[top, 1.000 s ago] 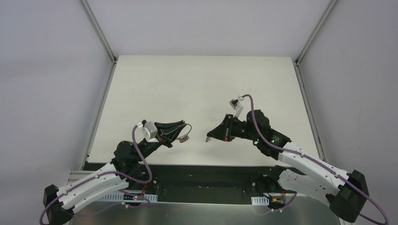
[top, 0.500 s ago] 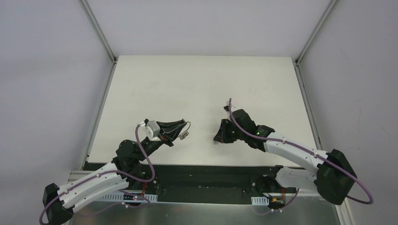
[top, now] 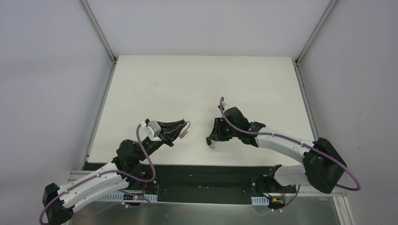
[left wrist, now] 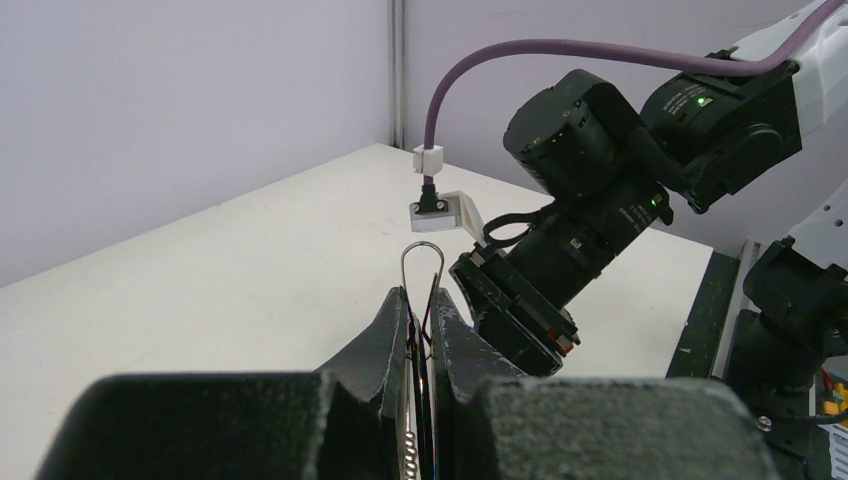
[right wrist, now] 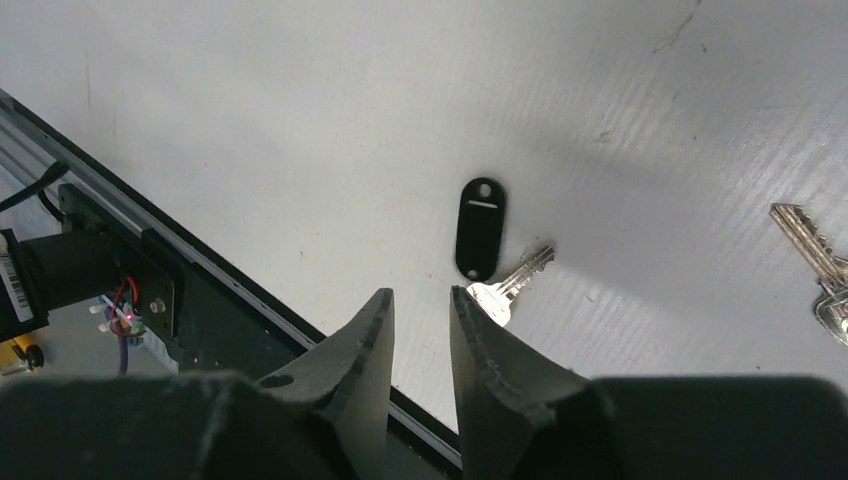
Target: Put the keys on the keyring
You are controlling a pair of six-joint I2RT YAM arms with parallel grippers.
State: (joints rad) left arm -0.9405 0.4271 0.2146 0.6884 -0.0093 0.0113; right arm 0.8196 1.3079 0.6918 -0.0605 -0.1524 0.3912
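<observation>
While lying flat on the white table (right wrist: 250,120) close to its near edge, points its toothed silver blade up and to the right in the right wrist view: small key (right wrist: 512,283), bow end just beside one fingertip. Against or almost against that bow, black oval head piece (right wrist: 479,228), long axis running nearly straight up the view, hole at the far end, slot just below it. Cannot tell whether joined to the silver key or merely lying beside it. Well apart, at the right edge of that view, second key (right wrist: 805,245), blade tip aimed up and left, long axis slanting down to the right, head cut off by the frame.

Poised just over the small key, right gripper (right wrist: 420,293), fingers parted by a narrow gap, clamped on nothing.

Off to the left and clear of the table, keyring (left wrist: 422,262), seen edge-on as a narrow wire loop poking forward and upward past the fingertips. Pinched there by the left gripper (left wrist: 420,297), fingers pressed together on the wire. From above, small metal piece (top: 184,135) hanging beside the loop, just off those fingertips.
</observation>
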